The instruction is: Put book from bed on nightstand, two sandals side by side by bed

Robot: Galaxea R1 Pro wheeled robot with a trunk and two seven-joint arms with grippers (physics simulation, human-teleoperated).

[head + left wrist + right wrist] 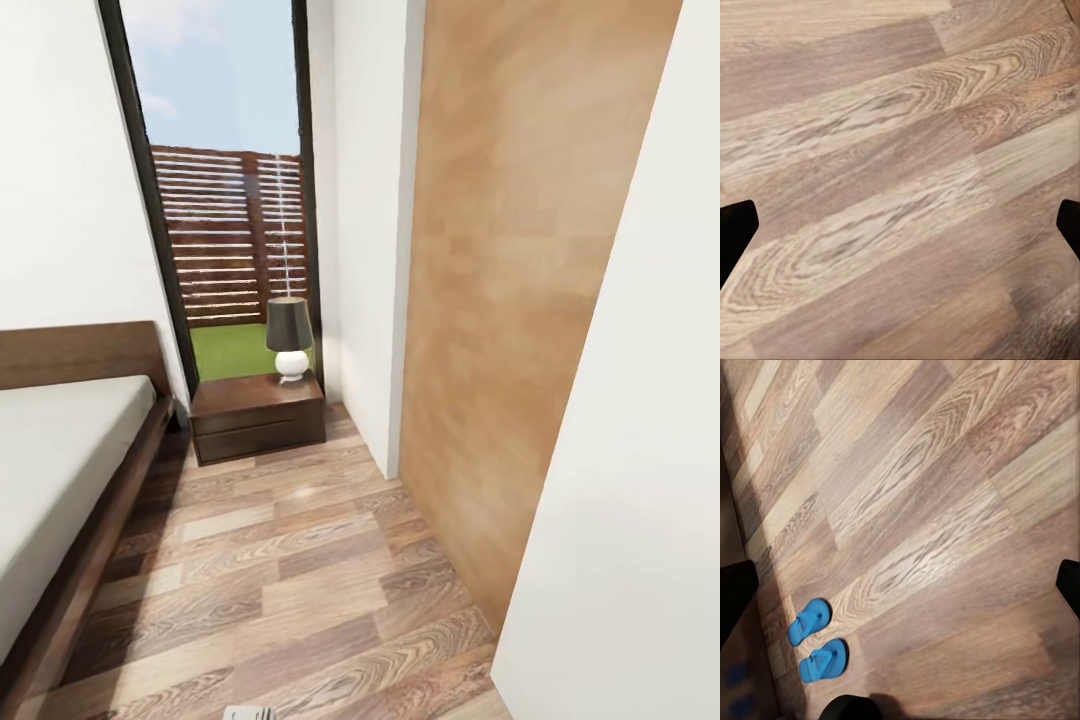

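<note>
Where floor meets shadow, two sandals (816, 641) lie seemingly parallel.

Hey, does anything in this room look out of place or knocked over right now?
Nothing stands out. The lamp stands upright on the nightstand beside the bed, and the two blue sandals lie flat on the wood floor, close together and roughly parallel. No spills or damage show.

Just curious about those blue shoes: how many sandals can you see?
2. One sandal lies on the wood floor; the other sandal lies right beside it, close together.
</note>
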